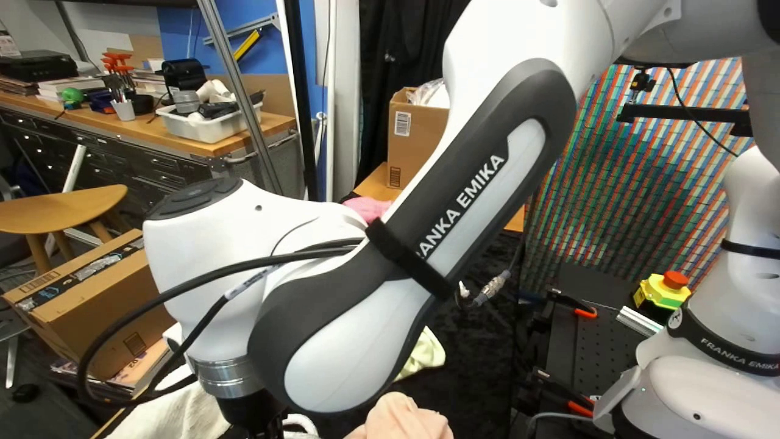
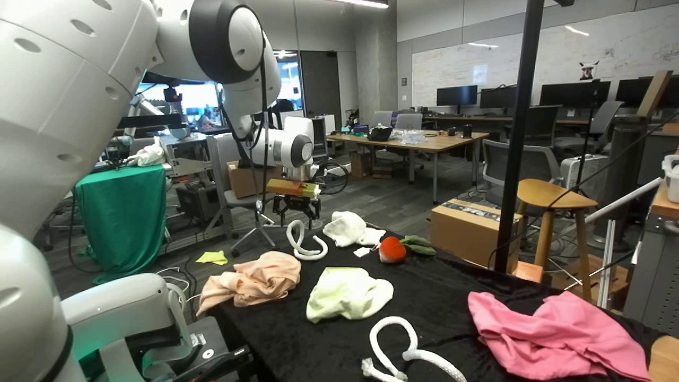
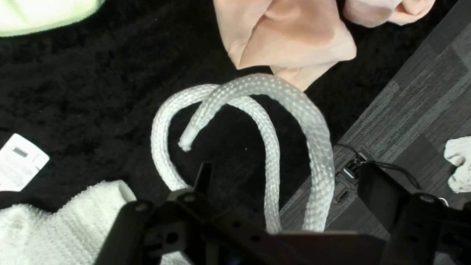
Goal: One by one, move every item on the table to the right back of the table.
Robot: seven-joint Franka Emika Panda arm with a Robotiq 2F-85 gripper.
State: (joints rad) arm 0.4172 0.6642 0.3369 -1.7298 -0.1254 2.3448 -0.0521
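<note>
Well, on the wooden workbench [image 1: 281, 125] I make out a white bin [image 1: 198, 130] holding a grey cylinder [image 1: 186, 102] and a black object [image 1: 216, 110], and a white cup [image 1: 124, 111] of orange-handled tools [image 1: 124, 69]. A cardboard box [image 1: 411, 152] shows clear plastic [image 1: 432, 92] at its top; a taped box [image 2: 461, 233] stands near the black table [image 2: 435, 307] in both exterior views.

My gripper [image 2: 298, 217] has its jaws spread wide near an edge of that table, with nothing held; in the wrist view a white rope [image 3: 319, 154] shows between them, and I cannot tell whether it touches. Also on the table lie a white cloth [image 2: 345, 229] near that rope, a white tag [image 2: 362, 251] by a red object [image 2: 391, 250], a pale yellow cloth [image 2: 345, 297], a peach cloth [image 2: 260, 281] drooping over the edge, a second rope [image 2: 412, 354] and, well away from the gripper, a pink cloth [image 2: 557, 334]. Beyond, I see a wooden stool [image 2: 554, 193] and a whiteboard [image 2: 509, 69].
</note>
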